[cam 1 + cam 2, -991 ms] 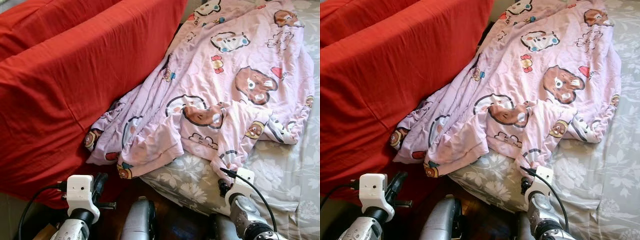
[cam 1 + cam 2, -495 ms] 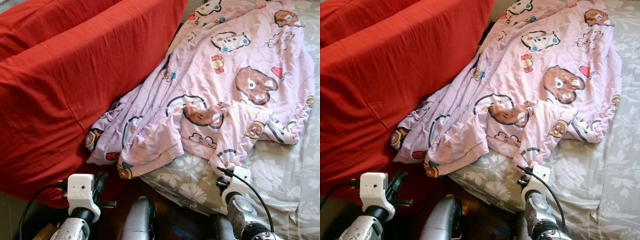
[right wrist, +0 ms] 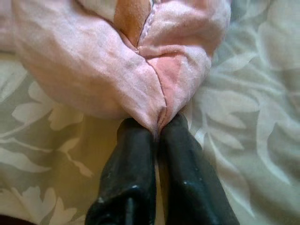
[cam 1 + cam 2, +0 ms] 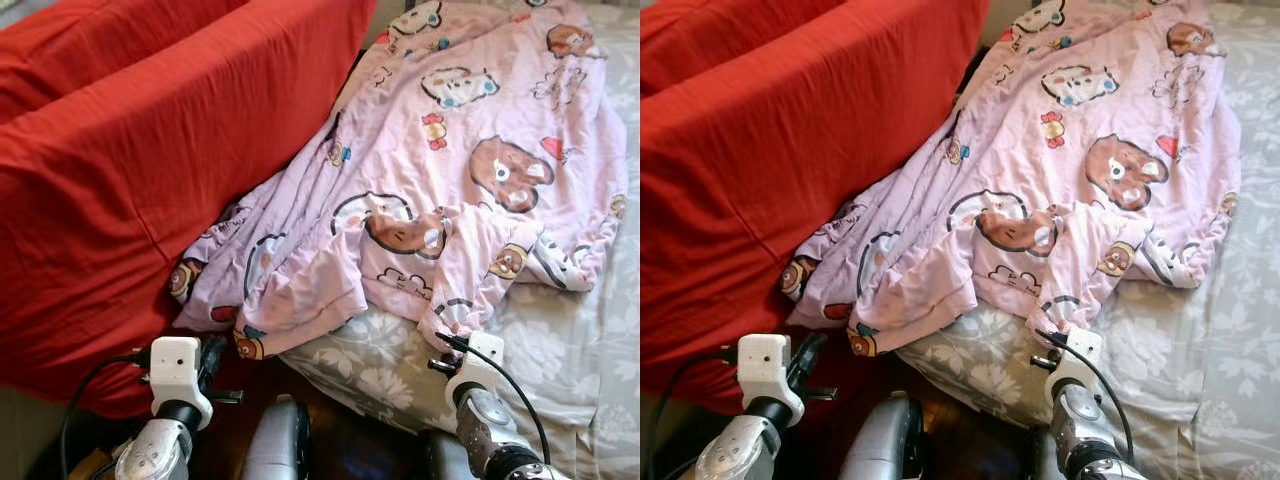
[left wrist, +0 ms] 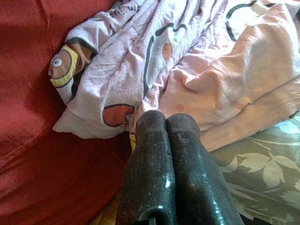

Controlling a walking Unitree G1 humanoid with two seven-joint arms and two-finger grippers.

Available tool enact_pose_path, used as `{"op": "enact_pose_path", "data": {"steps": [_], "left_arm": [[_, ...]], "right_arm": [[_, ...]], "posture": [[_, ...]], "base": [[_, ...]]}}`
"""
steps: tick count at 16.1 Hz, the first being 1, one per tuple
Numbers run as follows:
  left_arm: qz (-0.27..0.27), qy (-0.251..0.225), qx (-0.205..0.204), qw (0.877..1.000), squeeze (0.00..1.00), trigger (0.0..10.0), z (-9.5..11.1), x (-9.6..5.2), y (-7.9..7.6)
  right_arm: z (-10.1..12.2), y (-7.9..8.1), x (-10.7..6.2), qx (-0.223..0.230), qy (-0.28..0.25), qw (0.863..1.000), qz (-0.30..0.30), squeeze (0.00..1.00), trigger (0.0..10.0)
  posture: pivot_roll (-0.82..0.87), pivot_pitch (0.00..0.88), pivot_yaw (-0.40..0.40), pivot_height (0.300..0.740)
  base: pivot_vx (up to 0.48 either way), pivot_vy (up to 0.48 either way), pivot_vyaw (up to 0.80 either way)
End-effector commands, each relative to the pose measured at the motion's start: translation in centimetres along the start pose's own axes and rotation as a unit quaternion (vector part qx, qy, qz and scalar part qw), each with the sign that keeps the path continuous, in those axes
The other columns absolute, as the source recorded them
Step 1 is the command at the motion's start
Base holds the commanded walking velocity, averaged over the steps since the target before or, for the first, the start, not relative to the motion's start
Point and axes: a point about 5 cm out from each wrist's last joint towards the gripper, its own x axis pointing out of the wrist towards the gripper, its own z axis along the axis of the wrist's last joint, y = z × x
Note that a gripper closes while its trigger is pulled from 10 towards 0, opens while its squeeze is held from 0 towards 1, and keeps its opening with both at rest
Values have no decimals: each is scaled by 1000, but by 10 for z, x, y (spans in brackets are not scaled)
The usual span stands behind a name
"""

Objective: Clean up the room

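— Across the bed in your head-camera views, what do you have?

— You have a crumpled pink cotton blanket printed with cartoon bears point(image 4: 470, 160) spread over a grey floral bedsheet point(image 4: 570, 350). Its left edge runs up against a red fabric-covered sofa point(image 4: 130, 170), and a bunched corner hangs over the near edge of the bed above dark wooden floor point(image 4: 340, 445). Your left claw point(image 4: 205, 362) sits low by the sofa's front, just below that hanging corner. Your right claw point(image 4: 440, 352) is at the mattress edge, right at the lowest fold of the blanket.

— And your left wrist view?

— Your left claw point(image 5: 168, 123) has its two black fingers point(image 5: 149, 154) pressed together with nothing between them. The tips sit just short of the blanket's pink underside point(image 5: 225, 89), with the red sofa cover point(image 5: 42, 154) on one side and the floral sheet point(image 5: 262, 168) on the other.

— Your right wrist view?

— Your right claw point(image 3: 158, 131) is pinched on a fold of the pink blanket point(image 3: 112, 70); the cloth gathers to a point between the fingertips point(image 3: 136, 133), and the bedsheet point(image 3: 248, 117) lies under it.
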Motion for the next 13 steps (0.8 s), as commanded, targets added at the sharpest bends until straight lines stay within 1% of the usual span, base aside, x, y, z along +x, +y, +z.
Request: {"op": "enact_pose_path", "data": {"steps": [1, 2, 3, 4, 5, 6, 7, 8, 11, 13], "left_arm": [[20, 12, 4, 1000, 0, 10000, -8, -1, 10], [26, 12, 3, 1000, 0, 10000, -12, 5, 13], [37, 7, -2, 999, 0, 10000, -14, 13, 17], [41, 6, -6, 999, 0, 10000, -14, 16, 18], [44, 5, -7, 999, 0, 10000, -15, 20, 20], [46, 6, -10, 999, 0, 10000, -18, 24, 21], [47, 8, -11, 999, 0, 10000, -20, 29, 21], [51, 12, -14, 999, 0, 10000, -26, 33, 23], [63, 22, -22, 998, 0, 10000, -36, 41, 27], [70, 27, -29, 997, 0, 10000, -41, 48, 30]], "right_arm": [[-4, 0, -1, 2, 6, 1000, 1, 0, 0], [1, 1, 0, 3, -4, 1000, 6, 0, 0], [6, 5, 0, -12, -24, 999, 29, 0, 0], [8, 5, 0, -19, -32, 999, 36, 0, 0], [11, 3, 0, -16, -47, 998, 39, 0, 0], [13, 0, -1, -20, -62, 997, 39, 0, 0], [15, -3, -2, -32, -76, 996, 37, 0, 1647], [16, -6, -5, -32, -99, 994, 40, 0, 10000], [22, -10, -9, -3, -138, 990, 42, 0, 10000], [29, -9, -7, 3, -148, 988, 36, 0, 10000]], "posture": [[222, 99, 87, 648], [207, 67, 78, 648], [183, 34, 72, 648], [173, 20, 70, 648], [156, 0, 67, 648], [133, 0, 65, 648], [120, 0, 63, 648], [99, 0, 61, 648], [72, 0, 58, 648], [62, 0, 55, 678]], "base": [[0, 0, 0], [0, 0, 0], [0, 0, 0], [0, 0, 0], [0, 0, 0], [0, 0, 0], [0, 0, 0], [0, 0, 0], [0, 0, 0], [0, 0, 0]]}}
